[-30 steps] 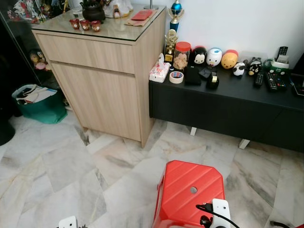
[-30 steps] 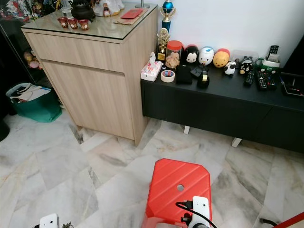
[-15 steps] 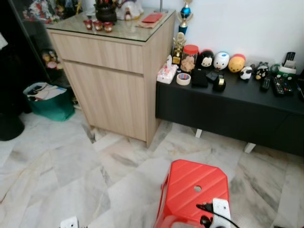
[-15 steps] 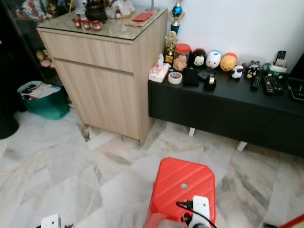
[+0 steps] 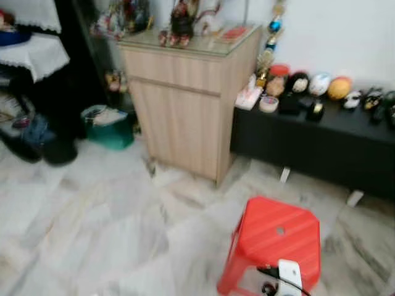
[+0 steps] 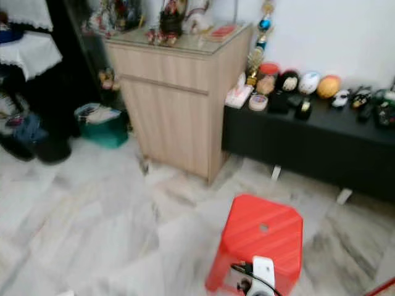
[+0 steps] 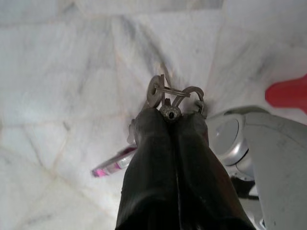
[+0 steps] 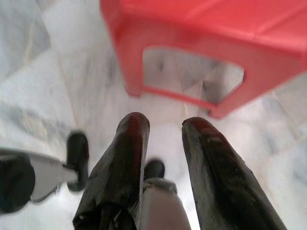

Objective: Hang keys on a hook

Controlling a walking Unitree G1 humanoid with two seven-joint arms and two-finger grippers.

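Keys [image 7: 169, 96] sit pinched at the tips of the closed left hand [image 7: 170, 115] above marble floor [image 7: 57, 96]. Right hand [image 8: 165, 127] hangs with fingers parted, holding nothing, near the red stool [image 8: 201, 43]. Head views have swung leftward since earlier, blurred; wooden cabinet [image 5: 185, 105] now sits centre.

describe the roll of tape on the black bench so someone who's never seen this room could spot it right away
Find the tall light-wood cabinet against the white wall, then the long low black bench beside it. At the bench's cabinet end, next to the tissue box, lies the roll of tape. It is the only flat, pale roll with a red-and-blue label covering its centre.
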